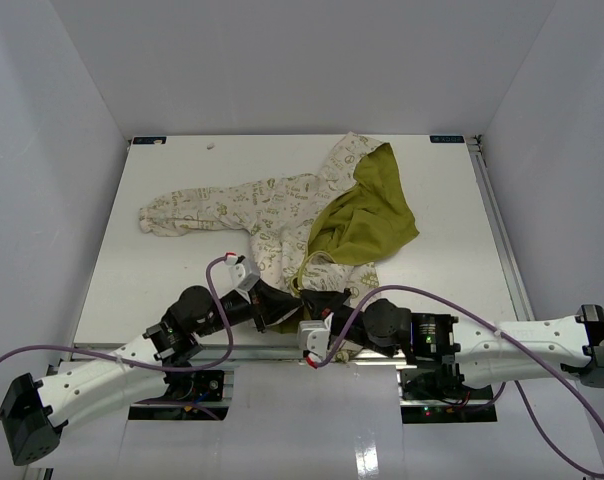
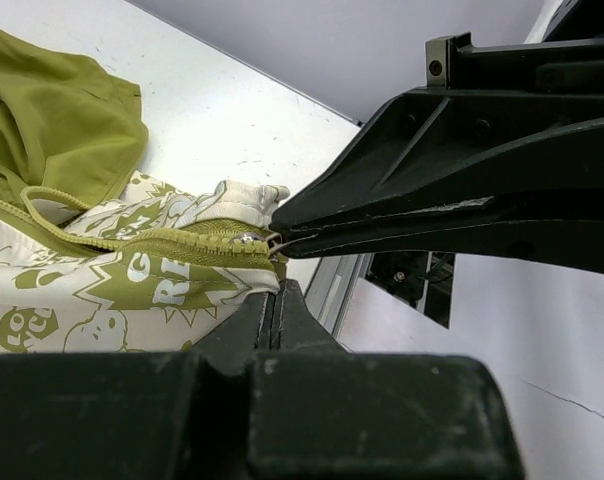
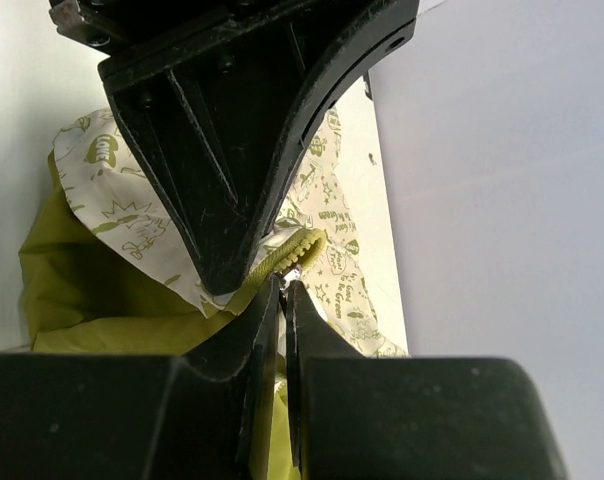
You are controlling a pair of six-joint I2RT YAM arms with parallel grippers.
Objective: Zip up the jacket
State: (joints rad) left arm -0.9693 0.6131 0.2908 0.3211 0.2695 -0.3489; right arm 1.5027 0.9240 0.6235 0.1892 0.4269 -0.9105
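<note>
Fingers: left gripper (image 2: 278,295) clenched on the hem corner beside the zipper (image 2: 162,245), right gripper (image 3: 285,288) pinched shut on that zipper's lower end | jacket (image 1: 282,215): soft cream cloth, green print, plain olive lining flipped open, hooded, lying rumpled mid-table (image 1: 182,170) | arms: both held raised, tips meeting at the near hem

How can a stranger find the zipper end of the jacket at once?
On the white table lies one jacket, cream with green print. At its near hem, the left hand and the right hand meet. The zipper end is the ribbed olive strip at their tips, unlike the flat printed cloth around it.
</note>
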